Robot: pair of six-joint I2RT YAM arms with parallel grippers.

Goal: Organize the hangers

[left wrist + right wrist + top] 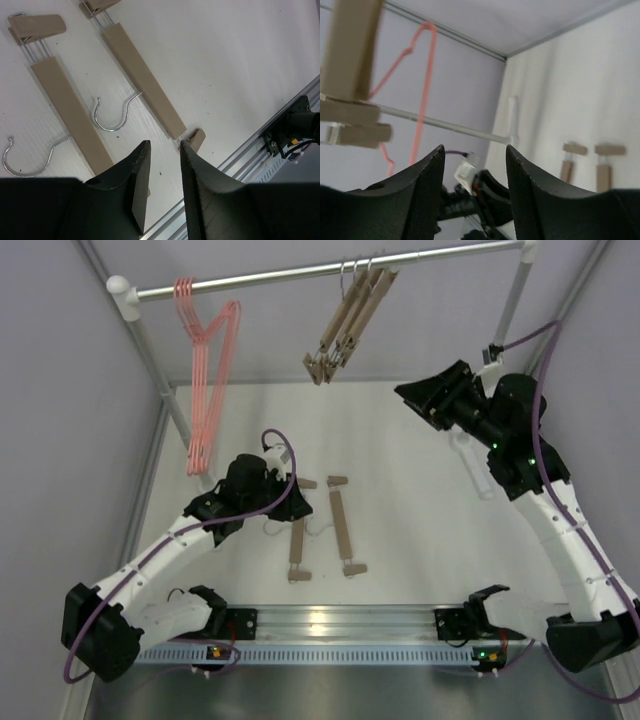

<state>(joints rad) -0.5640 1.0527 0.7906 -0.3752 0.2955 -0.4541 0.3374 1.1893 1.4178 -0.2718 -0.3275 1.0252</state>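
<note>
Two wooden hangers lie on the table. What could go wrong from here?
The left end effector is open over two wooden hangers lying close together; one's hook curls toward the other, so a lift may snag both. The right end effector sits near the hung wooden hangers; a swing could knock them.

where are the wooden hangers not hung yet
Top view: two wooden hangers lie side by side at the table centre, right of the left hand, below the hung ones on the rail.

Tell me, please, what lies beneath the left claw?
Two wooden hangers lie flat on the white table, silver hooks beside them. The left claw hides one hanger's lower end.
</note>
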